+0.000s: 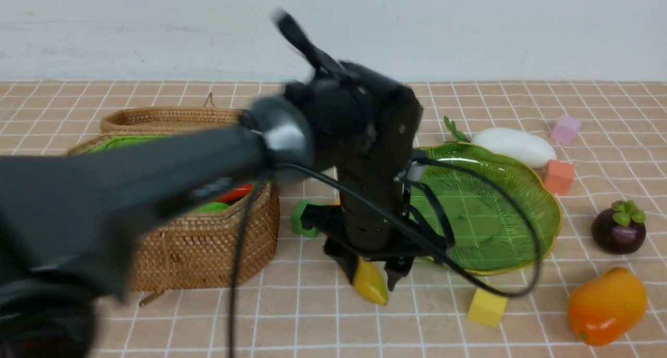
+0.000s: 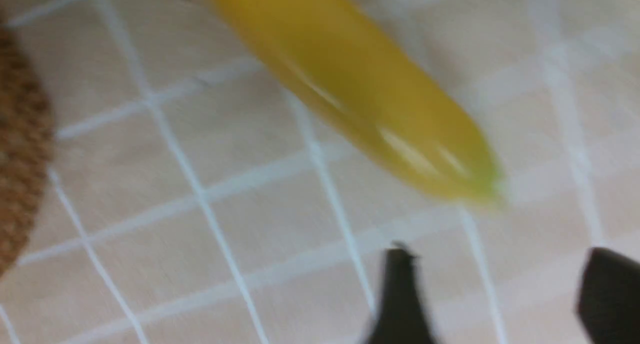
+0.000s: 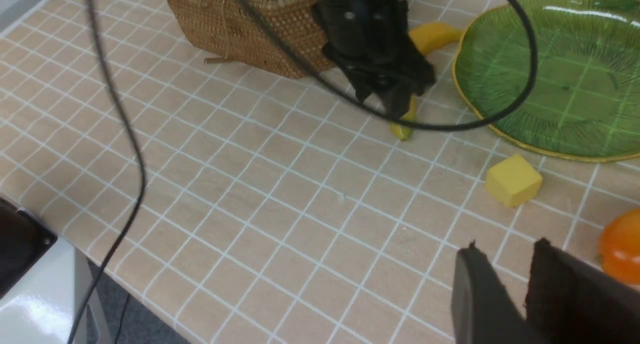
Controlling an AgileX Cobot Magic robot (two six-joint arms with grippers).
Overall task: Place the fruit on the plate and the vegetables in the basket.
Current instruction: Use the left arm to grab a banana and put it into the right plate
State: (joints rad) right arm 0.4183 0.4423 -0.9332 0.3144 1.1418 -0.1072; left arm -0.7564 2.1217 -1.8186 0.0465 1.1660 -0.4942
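Left gripper was wide open above the banana, no grip seen; banana lay on the table between basket and plate. Right gripper was slightly open, nothing seen between fingers. White radish lay just behind plate, mangosteen and mango right of it. Red-orange item and green item sat in basket

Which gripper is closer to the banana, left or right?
Left. The left gripper hovers over the banana, jaws apart; the right gripper is well off it, out on the near side, beyond the yellow cube.
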